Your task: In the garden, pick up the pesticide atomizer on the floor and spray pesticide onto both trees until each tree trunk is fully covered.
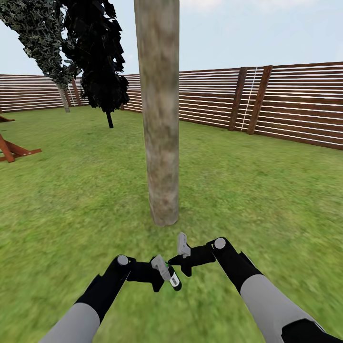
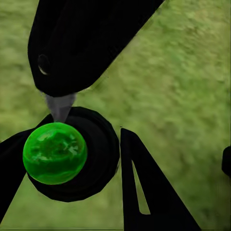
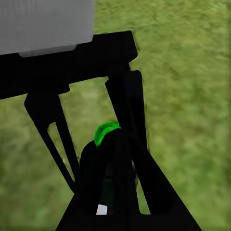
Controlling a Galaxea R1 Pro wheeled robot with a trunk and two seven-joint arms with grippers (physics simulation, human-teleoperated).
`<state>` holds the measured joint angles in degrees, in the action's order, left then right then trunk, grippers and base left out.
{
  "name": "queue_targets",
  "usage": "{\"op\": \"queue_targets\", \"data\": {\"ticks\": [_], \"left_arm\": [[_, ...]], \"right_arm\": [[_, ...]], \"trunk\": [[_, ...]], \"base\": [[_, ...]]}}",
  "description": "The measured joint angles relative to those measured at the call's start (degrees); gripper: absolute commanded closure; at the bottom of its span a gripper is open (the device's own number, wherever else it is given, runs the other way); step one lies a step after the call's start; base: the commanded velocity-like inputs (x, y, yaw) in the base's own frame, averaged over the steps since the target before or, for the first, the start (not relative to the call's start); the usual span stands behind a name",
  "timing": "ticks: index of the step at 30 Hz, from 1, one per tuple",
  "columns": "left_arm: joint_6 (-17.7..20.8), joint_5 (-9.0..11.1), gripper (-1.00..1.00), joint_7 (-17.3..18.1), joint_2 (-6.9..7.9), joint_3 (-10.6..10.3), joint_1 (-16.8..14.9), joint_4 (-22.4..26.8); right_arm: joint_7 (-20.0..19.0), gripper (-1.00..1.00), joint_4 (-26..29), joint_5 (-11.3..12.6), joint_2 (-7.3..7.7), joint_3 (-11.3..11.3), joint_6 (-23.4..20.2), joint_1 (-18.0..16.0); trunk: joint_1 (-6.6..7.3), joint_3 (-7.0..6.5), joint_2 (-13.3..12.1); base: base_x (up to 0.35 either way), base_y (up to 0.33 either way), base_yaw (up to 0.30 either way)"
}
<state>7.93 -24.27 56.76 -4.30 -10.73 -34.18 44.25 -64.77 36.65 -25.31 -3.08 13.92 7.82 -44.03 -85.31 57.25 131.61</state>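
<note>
Atomizer tilted low — trunk upright; grass beneath.

The tree trunk stands close ahead, blocking the middle; open grass lawn lies either side

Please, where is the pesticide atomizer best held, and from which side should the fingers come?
Probably on the round black body of the pesticide atomizer, coming from the side, across its long axis, one finger on each flank. The body looks cylindrical, so opposed fingers should seat evenly and leave both ends free.
</note>
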Motion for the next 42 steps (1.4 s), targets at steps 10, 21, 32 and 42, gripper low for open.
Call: {"op": "queue_targets", "data": {"ticks": [10, 21, 32, 42], "left_arm": [[0.3, -5.73, 1.0, -1.66, 8.47, -0.01, -3.52, -10.06], [-1.69, -6.82, 1.0, -2.8, 20.56, 3.98, -3.3, -12.83], [-3.48, 9.29, 1.0, -29.66, 18.49, 17.53, -3.25, -18.08], [-3.5, 18.53, 1.0, -47.41, 9.8, 17.4, -2.97, -25.16]], "right_arm": [[0.0, 1.0, 0.18, 0.0, 0.0, 0.05, 0.0, 0.0], [0.49, -1.0, -0.36, 0.19, 0.41, -0.32, 0.04, 0.08], [38.12, -1.0, -25.35, 9.17, 4.57, -20.07, 11.42, 3.03], [68.81, -1.0, -28.57, 21.76, 10.04, -23.81, 44.97, 22.89]], "trunk": [[0.0, 0.0, 0.0], [0.0, 0.0, 0.0], [0.0, 0.01, 0.0], [0.0, 0.0, 0.0]], "base": [[0.0, 0.0, 0.0], [0.0, 0.0, 0.0], [0.0, 0.0, 0.0], [0.0, 0.0, 0.0]]}}
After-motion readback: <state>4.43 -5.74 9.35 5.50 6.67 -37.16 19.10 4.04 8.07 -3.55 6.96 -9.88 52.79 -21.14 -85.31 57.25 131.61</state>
